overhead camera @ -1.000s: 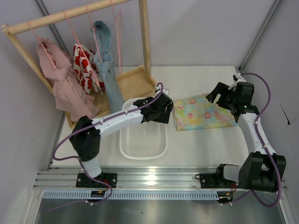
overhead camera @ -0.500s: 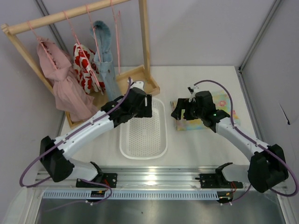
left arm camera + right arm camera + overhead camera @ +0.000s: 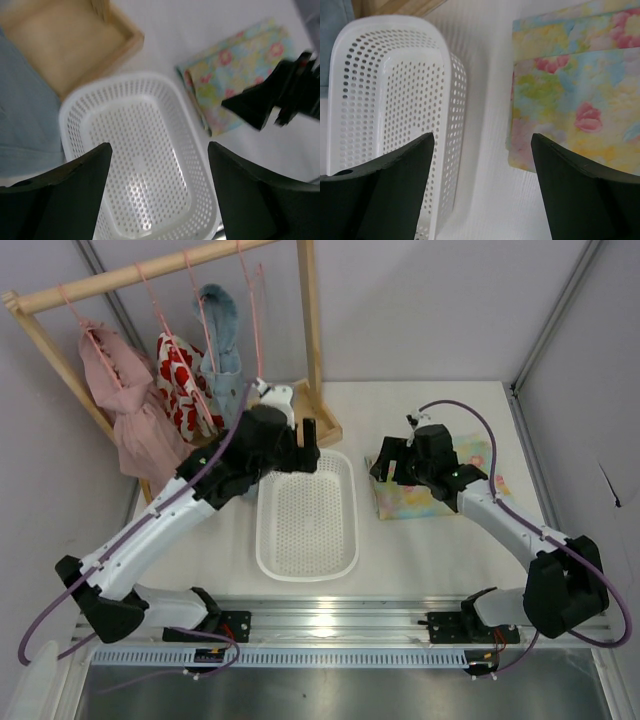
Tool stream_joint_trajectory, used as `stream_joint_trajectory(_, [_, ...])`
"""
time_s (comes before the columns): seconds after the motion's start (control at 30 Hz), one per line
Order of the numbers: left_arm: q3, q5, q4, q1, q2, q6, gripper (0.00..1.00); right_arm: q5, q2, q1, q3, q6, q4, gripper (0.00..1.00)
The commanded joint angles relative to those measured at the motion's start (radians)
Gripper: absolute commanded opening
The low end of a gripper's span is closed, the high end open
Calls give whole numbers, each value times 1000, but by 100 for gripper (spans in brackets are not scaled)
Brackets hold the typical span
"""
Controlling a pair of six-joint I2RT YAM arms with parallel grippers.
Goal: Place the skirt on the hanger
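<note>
Since half a second ago the left gripper (image 3: 159, 146) is rising farther back toward the wooden rack (image 3: 150, 270), while the right gripper (image 3: 482, 137) is barely drifting. Beneath the left one's wide-apart, empty fingers the white basket (image 3: 67, 107) is sitting. The right one, equally spread and gripping nothing, is hovering over the strip of table (image 3: 490, 190) between basket and folded skirt (image 3: 560, 100), which is lying flat just to its right, probably for an edge pickup. Beyond the left gripper the pink hanger (image 3: 253, 330) is hanging on the rail, seemingly bare, awaiting the cloth.
</note>
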State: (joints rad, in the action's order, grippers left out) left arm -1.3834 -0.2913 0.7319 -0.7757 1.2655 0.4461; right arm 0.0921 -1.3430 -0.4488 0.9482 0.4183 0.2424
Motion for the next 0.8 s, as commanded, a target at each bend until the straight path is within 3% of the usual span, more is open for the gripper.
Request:
stream_joint_trajectory(0.0, [-298,-98,29,7,27,-156,84,-6,44,44,38,4,28,85])
stream_joint_trajectory(0.13, [-694,-234,113,39,190,-245,89,-3,53,82,-14,4,24,85])
stream_joint_trajectory(0.2, [-895,-224,142,101,302,-248,89,-3,57,93,-26,5,26,85])
stream_joint_trajectory(0.33, [-1074,-137,130,222,457,-241,90,-25,90,104,-42,-4,40,86])
stream_joint_trajectory(0.5, [-1001,-104,-21,303,508,-242,88,-40,130,154,-60,-35,57,86])
stream_joint_trajectory(0.77, [-987,-209,-146,352,575,-270,81,18,146,199,-74,-42,69,86])
